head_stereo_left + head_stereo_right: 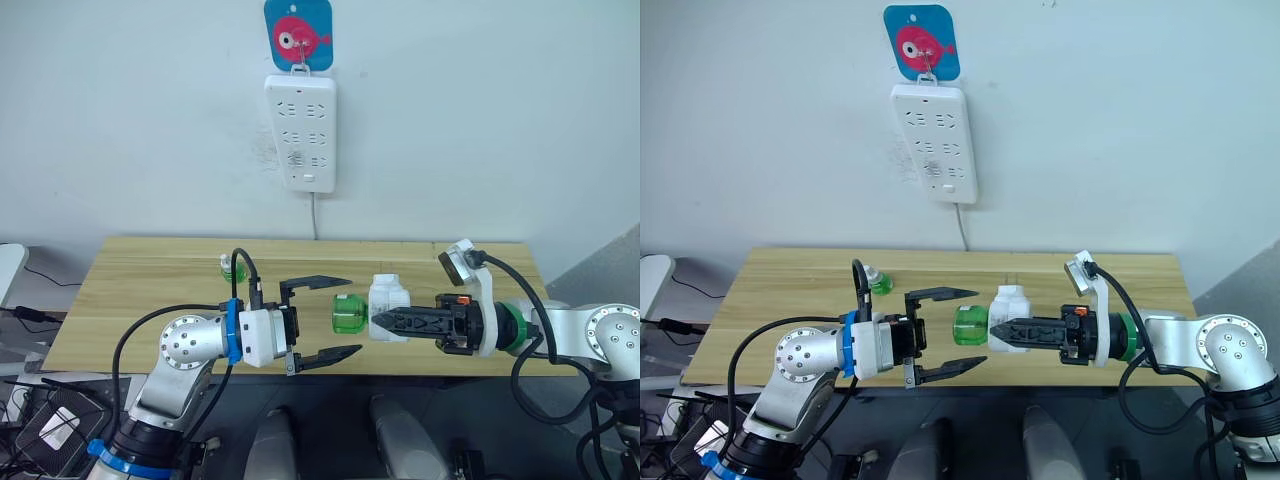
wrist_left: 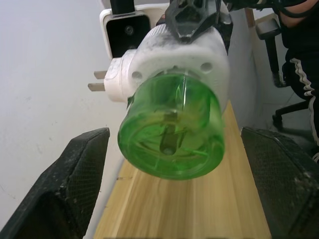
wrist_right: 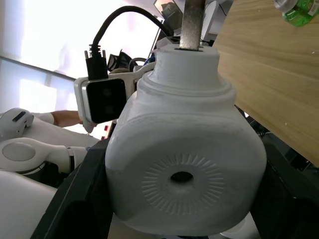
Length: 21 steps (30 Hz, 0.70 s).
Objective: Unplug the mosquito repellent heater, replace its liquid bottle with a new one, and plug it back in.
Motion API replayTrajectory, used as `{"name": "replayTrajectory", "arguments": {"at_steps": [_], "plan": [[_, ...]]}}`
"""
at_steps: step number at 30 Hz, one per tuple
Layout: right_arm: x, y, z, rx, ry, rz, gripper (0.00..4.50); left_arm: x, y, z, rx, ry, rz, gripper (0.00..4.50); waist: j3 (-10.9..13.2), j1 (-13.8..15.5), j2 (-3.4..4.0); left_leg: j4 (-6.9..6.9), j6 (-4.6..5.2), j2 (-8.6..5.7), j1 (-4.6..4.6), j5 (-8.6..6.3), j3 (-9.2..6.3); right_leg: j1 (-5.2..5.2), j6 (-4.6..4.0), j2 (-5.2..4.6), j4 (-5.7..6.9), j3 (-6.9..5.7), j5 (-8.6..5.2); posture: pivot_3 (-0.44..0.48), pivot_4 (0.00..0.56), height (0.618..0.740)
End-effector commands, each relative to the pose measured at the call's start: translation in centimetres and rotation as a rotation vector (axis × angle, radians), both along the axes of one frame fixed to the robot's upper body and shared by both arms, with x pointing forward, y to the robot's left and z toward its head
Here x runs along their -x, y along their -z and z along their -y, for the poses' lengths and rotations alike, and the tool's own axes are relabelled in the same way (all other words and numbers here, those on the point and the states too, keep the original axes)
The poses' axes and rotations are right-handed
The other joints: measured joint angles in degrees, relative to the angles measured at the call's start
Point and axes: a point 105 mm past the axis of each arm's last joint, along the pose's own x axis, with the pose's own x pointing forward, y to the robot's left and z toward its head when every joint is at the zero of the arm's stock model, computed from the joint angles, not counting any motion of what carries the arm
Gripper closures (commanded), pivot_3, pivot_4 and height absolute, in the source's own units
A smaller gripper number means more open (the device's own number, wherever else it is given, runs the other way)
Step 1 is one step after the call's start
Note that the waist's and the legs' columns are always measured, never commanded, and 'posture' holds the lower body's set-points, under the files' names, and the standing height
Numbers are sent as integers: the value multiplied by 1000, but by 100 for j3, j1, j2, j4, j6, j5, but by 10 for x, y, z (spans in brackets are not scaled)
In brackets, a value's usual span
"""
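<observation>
Over the wooden table (image 1: pixel 150 290), right end effector (image 1: pixel 385 322) grips the heater (image 1: pixel 388 298); left end effector (image 1: pixel 335 317) gapes wide.

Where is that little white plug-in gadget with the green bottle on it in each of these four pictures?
Left eye view: the small white plastic plug-in heater sits centre, held in the right pincer.
Right eye view: centre, just left of that pincer.
Left wrist view: upper middle, behind the clear-green bottle.
Right wrist view: close up, centre.
Shared landmark: the light wooden table.
</observation>
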Motion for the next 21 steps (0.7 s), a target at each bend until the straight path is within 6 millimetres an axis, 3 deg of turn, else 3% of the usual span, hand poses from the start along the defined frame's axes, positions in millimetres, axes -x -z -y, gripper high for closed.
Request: {"name": "replayTrajectory", "arguments": {"at_steps": [1,4,10,13,15,16,21], "plan": [[1,-6,-1,-14,-9,24,1431,7,-10,4,21,48,46,1219,0,0,0,1,0,-1,0,0,2,0,0,-1,0,1,0,-176,209,736],[0,-5,-1,-1,-1,25,1431,7,-10,6,18,58,42,2167,0,0,0,3,0,-1,-1,0,2,0,0,-1,0,1,0,-180,211,736],[0,-5,0,6,-4,27,1431,5,-4,9,-11,83,-18,2200,0,0,0,2,0,0,-1,0,1,0,0,0,0,0,0,-184,220,736],[1,-3,2,29,-16,34,1431,-1,6,7,-112,84,-390,2200,2,-11,-2,4,0,0,-1,0,-2,0,0,0,4,-2,0,-180,224,736],[2,-2,3,43,-34,39,1431,-9,0,3,-98,97,-728,2200,2,-14,-2,7,0,0,-3,0,-7,0,0,2,5,-3,0,-175,230,736],[3,-2,3,46,-40,40,1431,-9,-3,1,-104,119,-808,2200,3,-12,-3,9,0,0,-3,0,-9,0,0,2,6,-4,0,-176,232,736],[3,-2,3,47,-44,39,1431,-19,-13,1,-96,104,-859,2200,3,-21,-4,11,2,-1,-7,-2,-8,-1,1,4,-2,-5,0,-179,233,736]]}}
